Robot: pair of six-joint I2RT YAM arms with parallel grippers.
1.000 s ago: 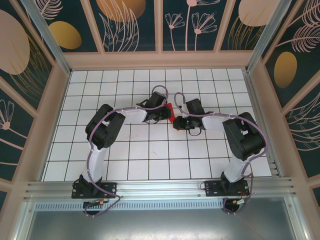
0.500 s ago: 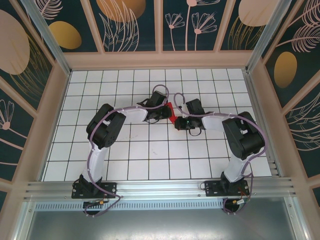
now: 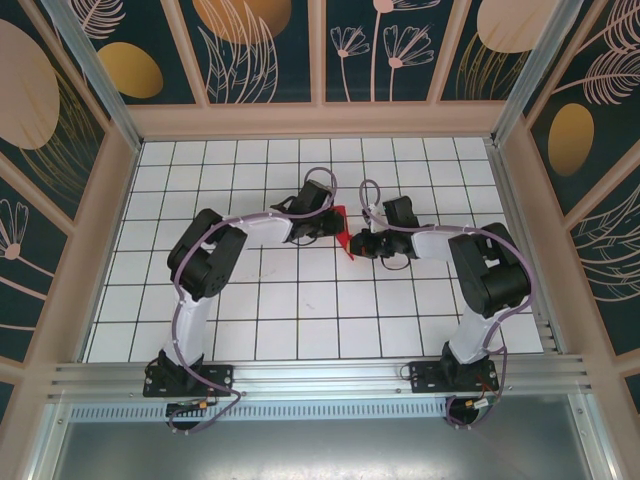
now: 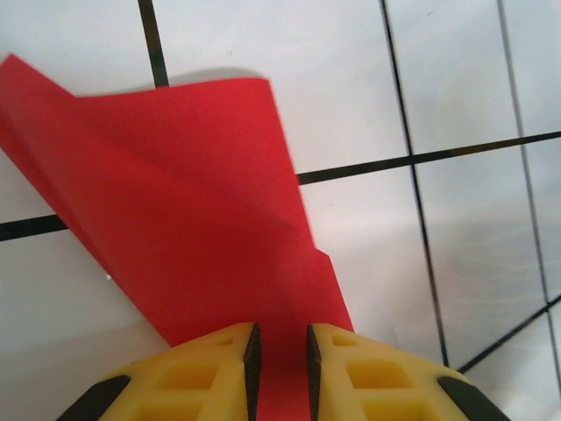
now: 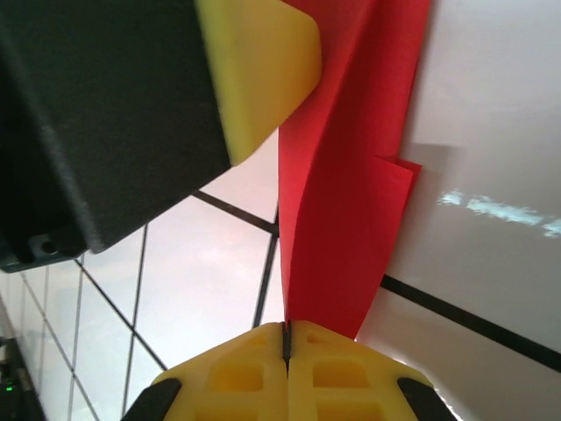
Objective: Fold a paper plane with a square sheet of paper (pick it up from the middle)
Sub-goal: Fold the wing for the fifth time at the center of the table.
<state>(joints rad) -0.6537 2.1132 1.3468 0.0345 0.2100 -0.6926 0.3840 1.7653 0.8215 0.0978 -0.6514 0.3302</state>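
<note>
A: Right pincer [image 5: 287,338] has closed on the red paper [image 3: 343,230].
B: And the setting?
A: White tiled table [image 3: 250,300], dark leaf-patterned walls [image 3: 260,50] around it.
B: Where's the paper?
A: Near the table's middle, creased, between both pincers. The right one clamps one edge.
B: Left pincer [image 4: 280,351]?
A: Fingers slightly parted, with paper in the gap. I can't tell if it grips.

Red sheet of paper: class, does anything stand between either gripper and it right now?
Nothing visible does. The right gripper is shut on one edge of the square sheet of paper. The left gripper straddles another part of it, jaws slightly apart, with the paper running between them.
</note>
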